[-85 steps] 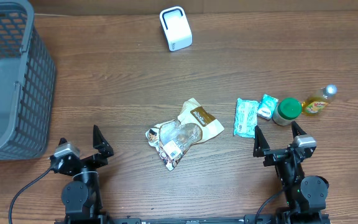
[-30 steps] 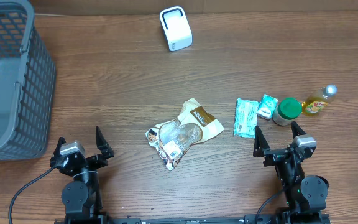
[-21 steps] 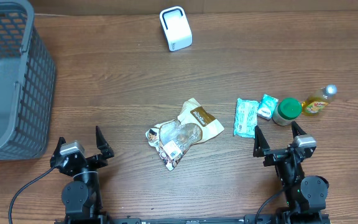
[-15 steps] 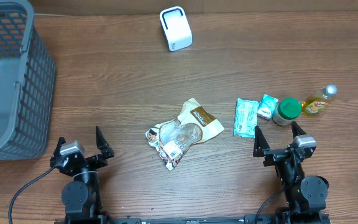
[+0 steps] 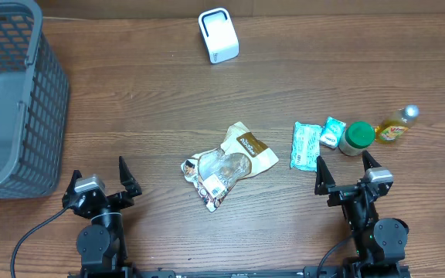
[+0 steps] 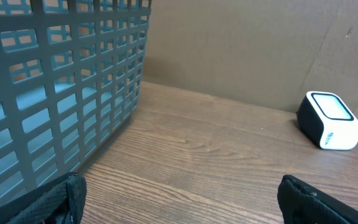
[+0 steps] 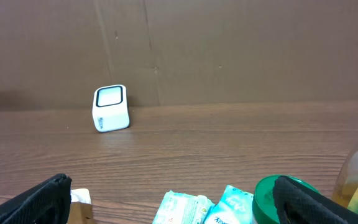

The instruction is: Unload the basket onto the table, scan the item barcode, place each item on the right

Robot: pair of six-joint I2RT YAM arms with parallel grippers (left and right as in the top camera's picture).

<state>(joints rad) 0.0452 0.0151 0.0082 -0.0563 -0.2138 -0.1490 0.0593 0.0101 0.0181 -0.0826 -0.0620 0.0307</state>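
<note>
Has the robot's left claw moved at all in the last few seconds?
Yes, slightly: the left gripper has turned a little in place.

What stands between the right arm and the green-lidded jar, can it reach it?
Probably yes: nothing does. The jar stands just ahead of the open right gripper, with bare table between them; a packet and a bottle flank it.
</note>
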